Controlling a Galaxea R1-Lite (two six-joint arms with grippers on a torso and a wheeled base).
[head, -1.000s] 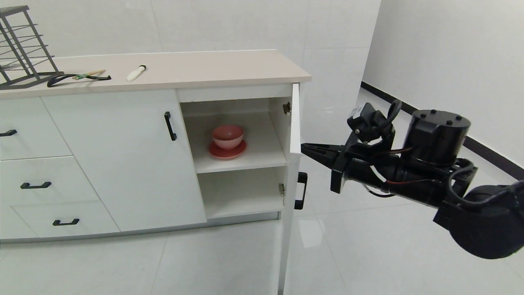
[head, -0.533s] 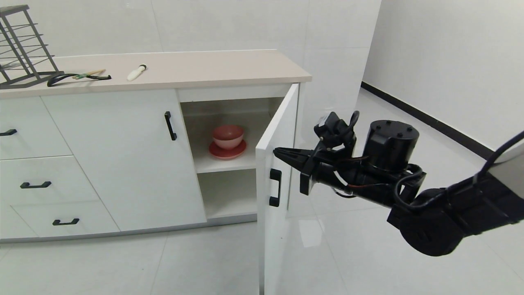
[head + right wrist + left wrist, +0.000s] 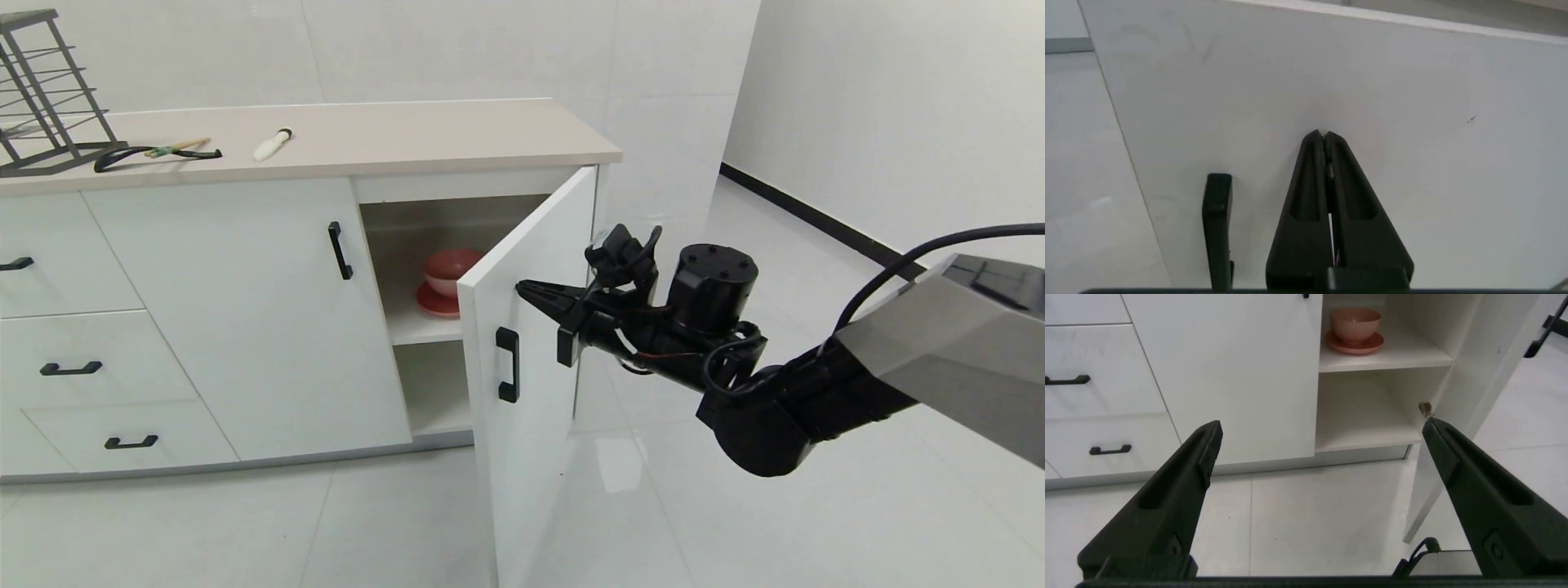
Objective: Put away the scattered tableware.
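A pink bowl (image 3: 447,270) sits on a red plate (image 3: 430,305) on the upper shelf of the open cabinet; the white door (image 3: 531,343) hides part of them. My right gripper (image 3: 522,287) is shut, its tip pressed on the door's outer face above the black handle (image 3: 507,364). In the right wrist view the shut right gripper (image 3: 1323,137) touches the door (image 3: 1437,122) beside the handle (image 3: 1217,220). My left gripper (image 3: 1319,498) is open and holds nothing, low before the cabinet, with the bowl (image 3: 1355,323) and plate (image 3: 1355,345) beyond it.
On the beige countertop (image 3: 424,135) lie a black utensil (image 3: 155,153) and a white-handled tool (image 3: 272,144), beside a dark wire rack (image 3: 41,90). Drawers with black handles (image 3: 72,369) are at the left. White floor tiles spread in front.
The cabinet door has swung from fully open to about half shut, toward the left. My right arm has moved left with it, its shut tip against the door.
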